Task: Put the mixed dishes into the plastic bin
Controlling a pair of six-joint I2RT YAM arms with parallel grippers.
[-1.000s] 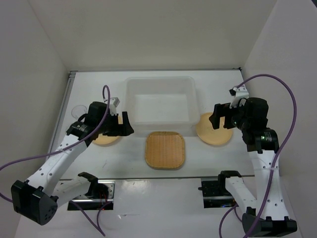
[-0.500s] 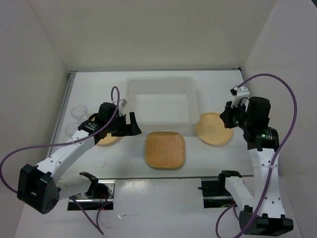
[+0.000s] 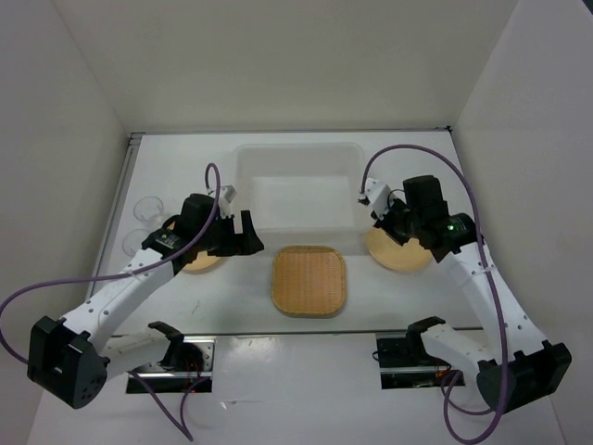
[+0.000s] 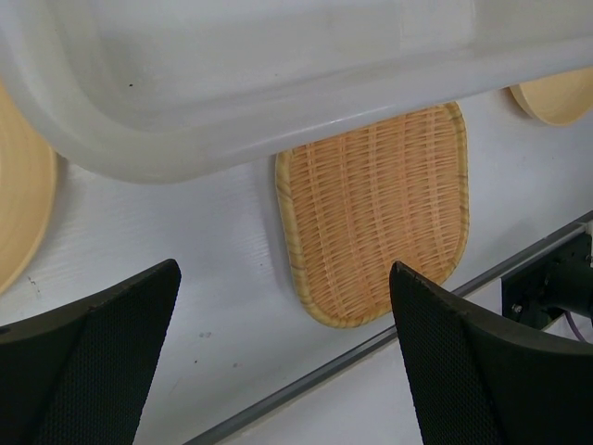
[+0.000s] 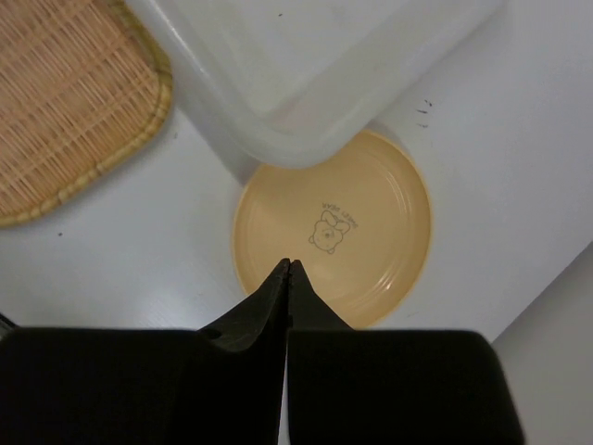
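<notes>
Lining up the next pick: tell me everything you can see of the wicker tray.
The tray is a shallow rounded square of woven tan-brown wicker with a thicker braided rim. It lies flat and empty on the table, centred just on the near side of the bin. Nothing rests on it or grips it. Whether its far edge touches the bin is unclear.

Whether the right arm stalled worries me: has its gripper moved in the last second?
Yes. In the top view the right gripper moved left, toward the bin, and is now over the plate beside it.
</notes>
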